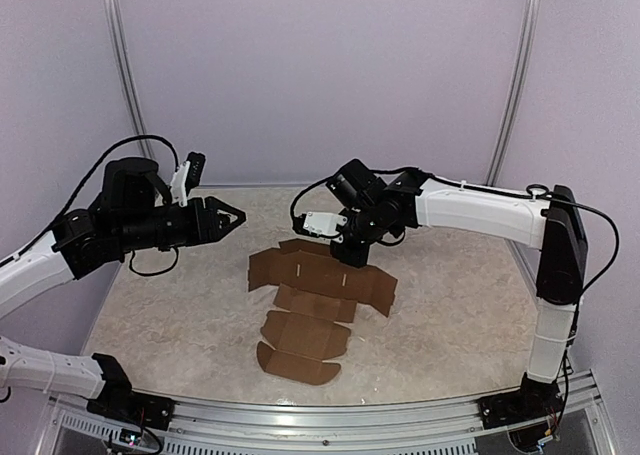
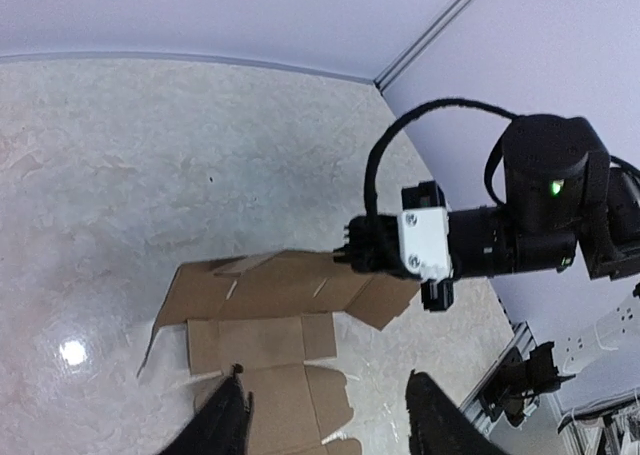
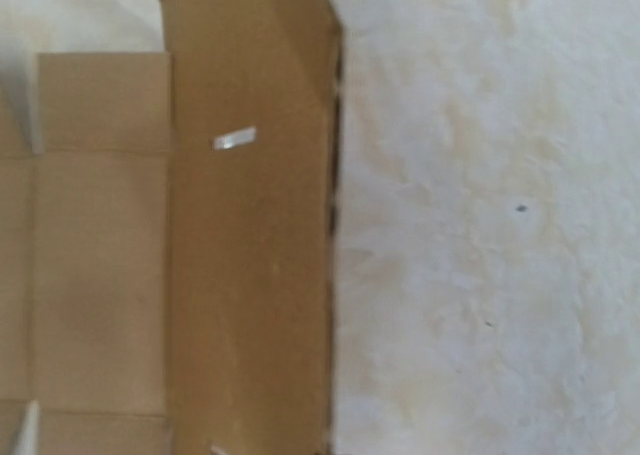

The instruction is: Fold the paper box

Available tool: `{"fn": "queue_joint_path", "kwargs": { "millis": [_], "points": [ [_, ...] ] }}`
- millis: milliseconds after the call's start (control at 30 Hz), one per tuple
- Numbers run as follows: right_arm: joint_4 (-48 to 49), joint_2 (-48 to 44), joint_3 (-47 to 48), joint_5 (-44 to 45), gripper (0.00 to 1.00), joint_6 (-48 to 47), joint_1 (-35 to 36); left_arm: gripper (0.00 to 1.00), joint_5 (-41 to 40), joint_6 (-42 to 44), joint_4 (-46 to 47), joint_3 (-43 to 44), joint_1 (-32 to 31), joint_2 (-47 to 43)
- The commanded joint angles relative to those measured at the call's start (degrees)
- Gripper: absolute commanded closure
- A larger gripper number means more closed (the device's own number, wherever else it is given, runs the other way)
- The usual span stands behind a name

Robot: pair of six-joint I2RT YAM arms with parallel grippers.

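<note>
We see a table [image 1: 455,320] with a pale cream top, mottled like stone, that gives a dull shine where light strikes it. A metal rail [image 1: 330,415] runs along its near edge. Around the middle of the top lies the paper box [image 1: 312,300], an unfolded sheet of plain brown cardboard. We make out a wide band running left to right at its far end, marked with creases and small slits. From that band a strip of panels reaches toward the near edge and ends in a rounded flap. We cannot tell whether the band's outer flaps lie fully flat.
</note>
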Motion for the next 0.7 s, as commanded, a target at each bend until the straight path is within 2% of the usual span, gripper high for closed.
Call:
{"fn": "queue_joint_path", "kwargs": {
  "millis": [0,100,133,267,667],
  "points": [
    [-3.81,1.9,2.02,2.45,1.0,-2.01,2.25,0.62,2.05,-1.4,3.4,1.93,2.05,1.74],
    [-4.06,1.81,1.93,2.48,1.0,-1.35,3.6,0.93,5.83,-2.91,6.46,1.22,4.36,3.24],
    [-4.29,1.86,1.9,2.45,1.0,-0.9,4.01,1.0,6.87,-3.46,7.64,0.94,4.94,4.12],
    [-4.69,1.35,1.88,3.47,1.0,1.27,5.25,1.0,8.46,-4.38,10.09,1.08,5.81,7.39],
    [0.36,-2.88,-2.72,7.27,1.0,3.35,8.27,1.0,6.68,-5.5,8.12,3.49,6.58,19.58]
  ]
}}
